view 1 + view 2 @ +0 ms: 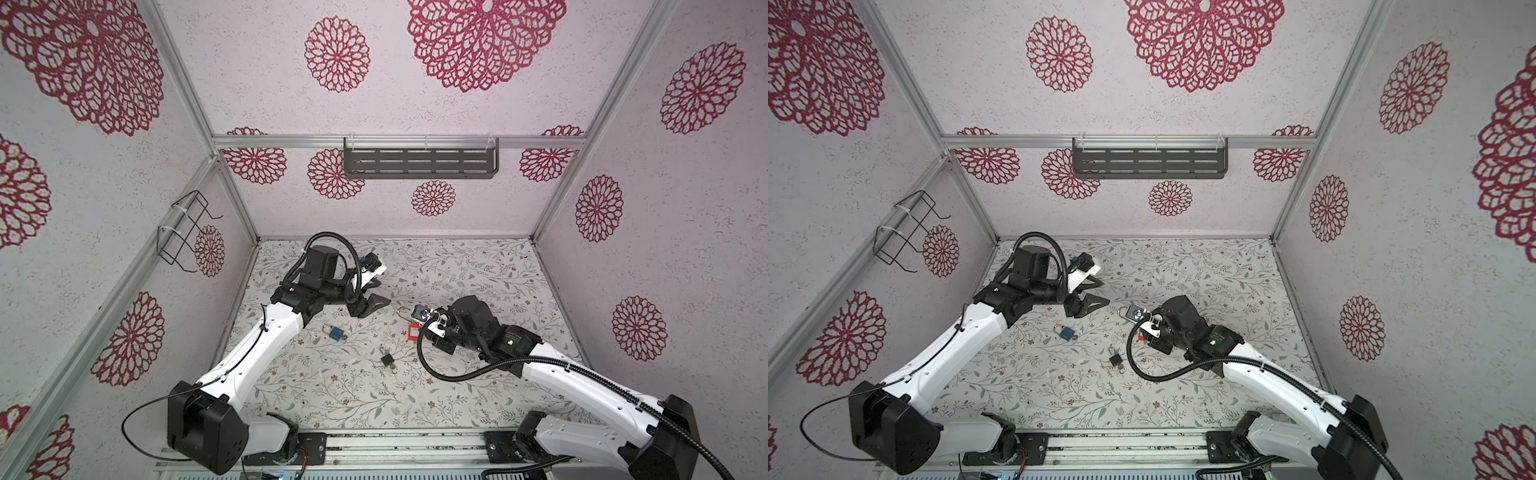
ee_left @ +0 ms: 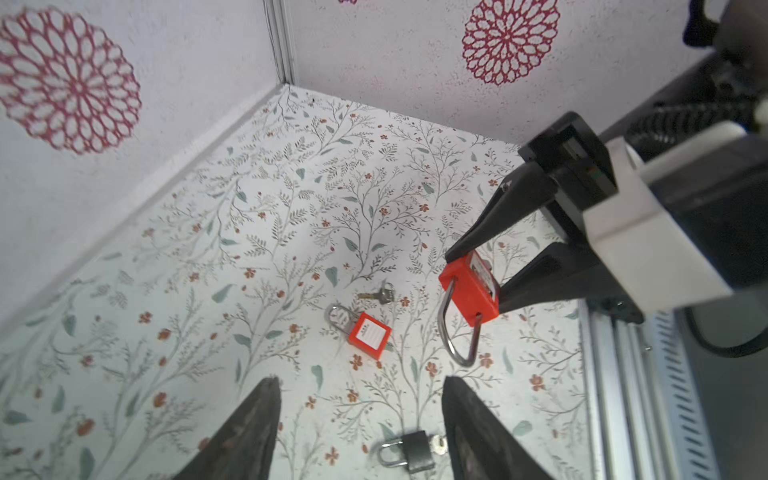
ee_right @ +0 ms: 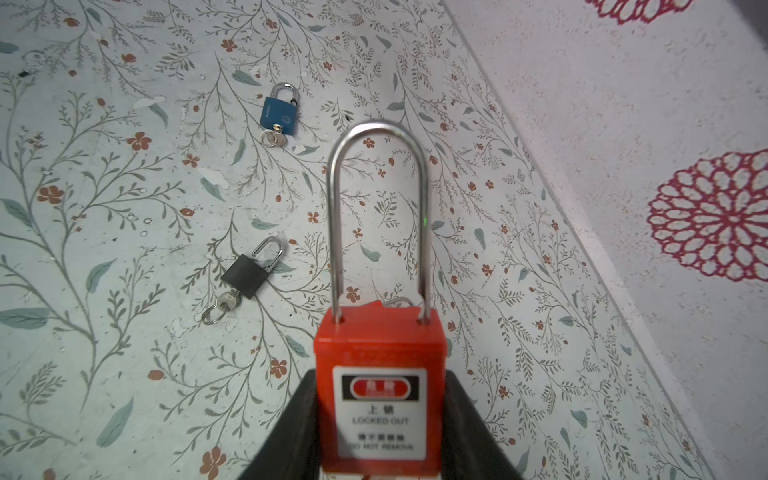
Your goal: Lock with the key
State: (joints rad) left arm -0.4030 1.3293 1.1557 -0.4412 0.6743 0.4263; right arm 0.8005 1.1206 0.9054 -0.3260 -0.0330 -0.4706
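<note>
Fingers (image 2: 490, 224) of the right gripper (image 2: 478, 279) are pressing on two opposite sides of the held red padlock (image 3: 380, 353). The jaws are standing partly closed, with only the width of the padlock body between them. This padlock is hanging in the air above the table (image 3: 104, 208) and is not touching it. Its long steel shackle (image 3: 378, 137) is pointing away from the gripper, and in the right wrist view both legs of the shackle are going into the body.

The left gripper (image 2: 360, 384) is hovering over the table with its fingers partly open, and nothing is sitting between them. It is facing the held red padlock, near it but with a clear gap.

The loose key (image 2: 376, 295) is lying flat on the table and no finger is touching it. It is lying out in front of the open left fingers, apart from them, and just beside a second red padlock (image 2: 370, 336), which is also resting on the table. A black padlock (image 2: 415, 453) is lying on the table close to the left fingertips. A blue padlock (image 1: 334, 332) is lying near the left arm.
</note>
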